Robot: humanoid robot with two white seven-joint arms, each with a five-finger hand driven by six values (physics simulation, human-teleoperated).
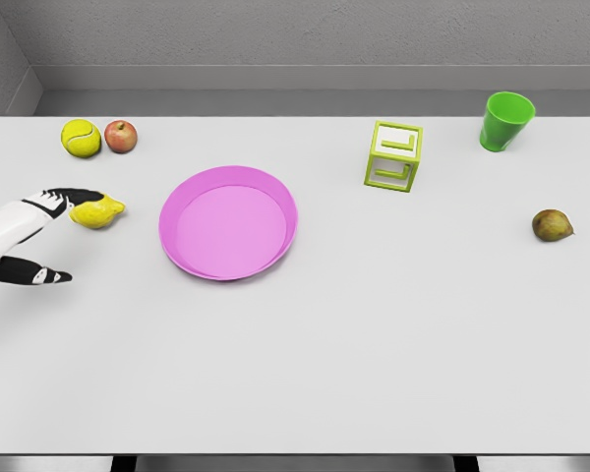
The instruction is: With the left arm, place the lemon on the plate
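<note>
My left hand (41, 234) is spread open, upper fingers (77, 197) touching the lemon (97, 211) without clasping it. The lemon lies on the table (374, 334), left of the pink plate (228, 223), apart from it.

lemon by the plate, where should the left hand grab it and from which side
Across the lemon's fat middle, coming from its left, where the left hand is. Its long axis runs left-right, pointed tip toward the pink plate, so fingers should close front and back.
</note>
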